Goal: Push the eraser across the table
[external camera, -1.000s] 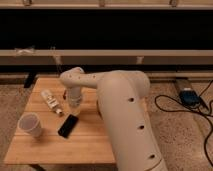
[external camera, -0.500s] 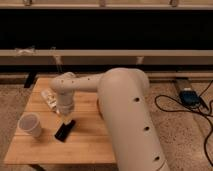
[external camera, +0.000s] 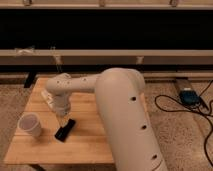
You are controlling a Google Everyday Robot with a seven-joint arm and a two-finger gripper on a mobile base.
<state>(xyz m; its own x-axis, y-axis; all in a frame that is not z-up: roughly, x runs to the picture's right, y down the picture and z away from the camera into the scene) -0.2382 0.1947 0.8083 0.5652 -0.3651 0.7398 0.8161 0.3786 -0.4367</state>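
Note:
The eraser (external camera: 65, 129) is a small flat black block lying on the light wooden table (external camera: 100, 142), left of centre and towards the front. My gripper (external camera: 63, 118) hangs from the white arm (external camera: 120, 110) and points down at a slant towards the eraser's far end, at or just above it. The wrist (external camera: 62, 95) stands over the table's left half.
A white paper cup (external camera: 30, 125) stands at the front left, a little left of the eraser. A white-labelled bottle (external camera: 47, 95) lies behind the wrist, mostly hidden. A blue device with black cables (external camera: 190, 96) lies on the floor to the right. A dark wall with rails runs behind the table.
The gripper has swung from beside the bottle forward to the eraser's far end. The eraser has slid slightly towards the front edge.

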